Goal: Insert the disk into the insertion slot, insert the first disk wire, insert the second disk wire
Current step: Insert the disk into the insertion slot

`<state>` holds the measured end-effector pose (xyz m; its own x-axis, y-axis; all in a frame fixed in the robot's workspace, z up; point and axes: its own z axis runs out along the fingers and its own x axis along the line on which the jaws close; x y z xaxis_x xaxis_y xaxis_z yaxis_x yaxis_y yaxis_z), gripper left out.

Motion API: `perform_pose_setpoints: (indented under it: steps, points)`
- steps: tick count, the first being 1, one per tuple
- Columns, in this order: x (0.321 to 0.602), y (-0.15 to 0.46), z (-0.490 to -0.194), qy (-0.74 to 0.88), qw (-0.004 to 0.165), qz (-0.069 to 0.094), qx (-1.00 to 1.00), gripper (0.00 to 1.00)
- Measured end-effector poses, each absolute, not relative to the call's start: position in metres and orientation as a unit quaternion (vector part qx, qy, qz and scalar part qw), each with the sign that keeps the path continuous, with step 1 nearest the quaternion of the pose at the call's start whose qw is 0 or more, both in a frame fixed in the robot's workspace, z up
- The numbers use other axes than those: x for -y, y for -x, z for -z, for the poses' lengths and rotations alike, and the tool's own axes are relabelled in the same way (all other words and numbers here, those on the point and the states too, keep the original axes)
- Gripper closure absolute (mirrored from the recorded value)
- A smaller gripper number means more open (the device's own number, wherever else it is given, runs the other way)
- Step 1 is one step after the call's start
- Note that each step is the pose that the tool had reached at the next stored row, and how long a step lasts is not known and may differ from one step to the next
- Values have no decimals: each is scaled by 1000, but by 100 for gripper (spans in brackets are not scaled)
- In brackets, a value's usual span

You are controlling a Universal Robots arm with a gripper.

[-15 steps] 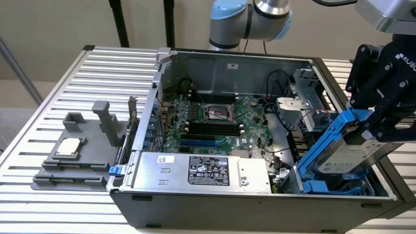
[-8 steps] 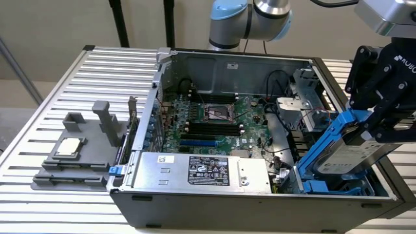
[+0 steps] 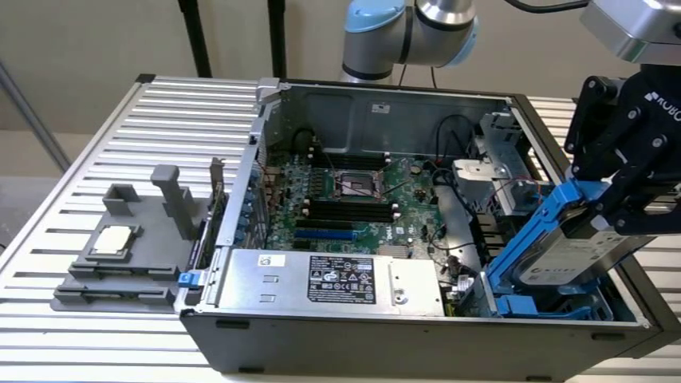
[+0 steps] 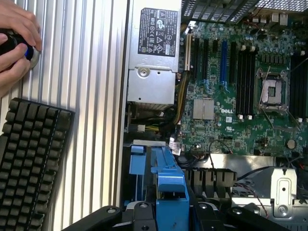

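Black tool point(image 3: 615, 209), seen first in the exterior view, is clamped on the upper end of one silver-grey rectangular hard drive point(image 3: 575, 259) with a white label, clipped in a bright blue plastic carrier frame. The drive hangs tilted, its lower end at the mouth of the single bluish-grey plastic drive cage point(image 3: 553, 309) in the open computer case's corner. The case wall runs just beside it, and the picture's right edge cuts off the tool. One silver power supply box point(image 3: 330, 279) lies near the cage. In the wrist view, the tool point(image 4: 166, 215) grips the blue carrier frame point(image 4: 169, 185), which hides the drive's body. On the ribbed metal bench point(image 4: 91, 96) lies one black keyboard point(image 4: 29, 159), and two hands point(image 4: 14, 43) hold a dark object I cannot identify.
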<state>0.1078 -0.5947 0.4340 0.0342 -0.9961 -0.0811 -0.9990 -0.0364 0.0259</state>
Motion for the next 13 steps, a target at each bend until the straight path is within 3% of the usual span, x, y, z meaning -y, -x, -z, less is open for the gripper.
perform_pose_setpoints:
  steps: [13]
  points:
    - [597,-108,-437,719,16,-36,-694,68]
